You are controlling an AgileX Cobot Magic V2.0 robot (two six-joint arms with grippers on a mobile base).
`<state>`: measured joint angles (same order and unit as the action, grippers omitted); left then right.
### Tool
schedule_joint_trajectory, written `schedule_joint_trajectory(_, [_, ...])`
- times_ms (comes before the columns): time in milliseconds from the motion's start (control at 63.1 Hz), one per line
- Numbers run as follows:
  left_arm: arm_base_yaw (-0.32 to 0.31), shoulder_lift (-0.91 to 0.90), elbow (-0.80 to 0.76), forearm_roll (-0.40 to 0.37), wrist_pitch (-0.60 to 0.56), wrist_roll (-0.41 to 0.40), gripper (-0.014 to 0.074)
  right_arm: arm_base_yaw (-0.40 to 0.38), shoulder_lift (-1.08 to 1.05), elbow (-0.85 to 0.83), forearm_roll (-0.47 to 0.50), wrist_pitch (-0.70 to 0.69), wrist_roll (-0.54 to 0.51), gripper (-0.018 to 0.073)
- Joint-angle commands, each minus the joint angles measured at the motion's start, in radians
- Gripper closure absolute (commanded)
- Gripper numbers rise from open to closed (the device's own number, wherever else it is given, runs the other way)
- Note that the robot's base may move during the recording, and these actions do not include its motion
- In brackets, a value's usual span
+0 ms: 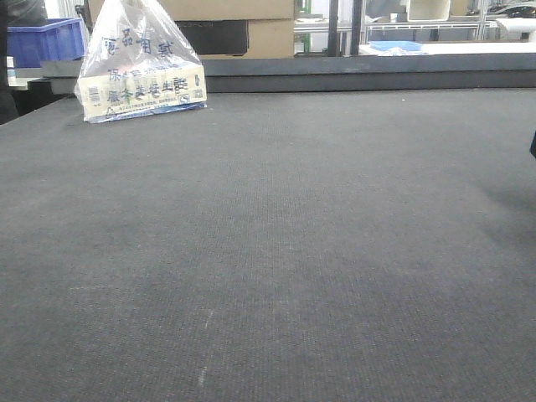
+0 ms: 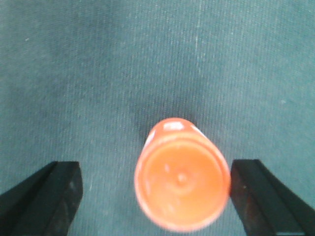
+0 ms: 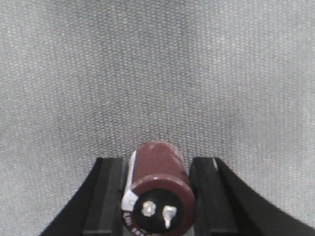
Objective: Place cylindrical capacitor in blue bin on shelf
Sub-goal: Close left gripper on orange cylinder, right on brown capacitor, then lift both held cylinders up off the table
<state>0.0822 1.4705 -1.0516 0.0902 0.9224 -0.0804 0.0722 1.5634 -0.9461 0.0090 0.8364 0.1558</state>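
In the right wrist view my right gripper (image 3: 157, 164) is shut on the cylindrical capacitor (image 3: 158, 184). It is dark brown with a white stripe, and its two metal terminals face the camera. The capacitor is held just above the grey mat. In the left wrist view my left gripper (image 2: 155, 172) is open around an upright orange cylinder (image 2: 181, 181). The cylinder stands close to the right finger (image 2: 256, 196) and well apart from the left finger (image 2: 51, 196). Behind the table, a blue bin (image 1: 395, 46) sits at the back right on a metal rack (image 1: 419, 29). Neither gripper shows clearly in the front view.
A dark grey mat (image 1: 268, 251) covers the table. A clear plastic bag of printed boxes (image 1: 138, 71) stands at the back left. Another blue bin (image 1: 46, 40) sits beyond the far left edge. Cardboard boxes (image 1: 251, 25) stand behind the table's back edge.
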Motion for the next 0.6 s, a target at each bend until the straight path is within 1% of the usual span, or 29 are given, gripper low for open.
schedule_joint_trajectory(0, [-0.002,0.020,0.001,-0.002,-0.024,0.003,0.0099,-0.002,0.000,-0.008,0.001,-0.008,-0.001,0.0727])
schedule_joint_trajectory(111, [-0.010,0.044,0.001,-0.008,-0.026,0.024,0.0099,-0.002,0.000,-0.008,0.002,-0.008,-0.001,0.0727])
schedule_joint_trajectory(317, [-0.018,0.082,0.001,-0.011,-0.058,0.024,0.0099,-0.002,0.000,-0.008,0.002,-0.008,-0.001,0.0727])
schedule_joint_trajectory(380, [-0.018,0.087,0.001,-0.011,-0.064,0.024,0.0121,-0.002,0.000,-0.008,0.002,-0.008,-0.001,0.0727])
schedule_joint_trajectory(444, [-0.018,0.087,0.001,-0.012,-0.055,0.024,0.0170,-0.002,0.000,-0.008,0.002,-0.008,-0.001,0.0727])
schedule_joint_trajectory(555, [-0.018,0.087,0.001,-0.016,-0.046,0.024,0.0340,-0.002,0.000,-0.008,0.002,-0.008,-0.001,0.0727])
schedule_joint_trajectory(587, [-0.018,0.087,0.001,-0.018,-0.046,0.024,0.0406,-0.002,0.000,-0.008,0.002,-0.008,-0.001,0.0727])
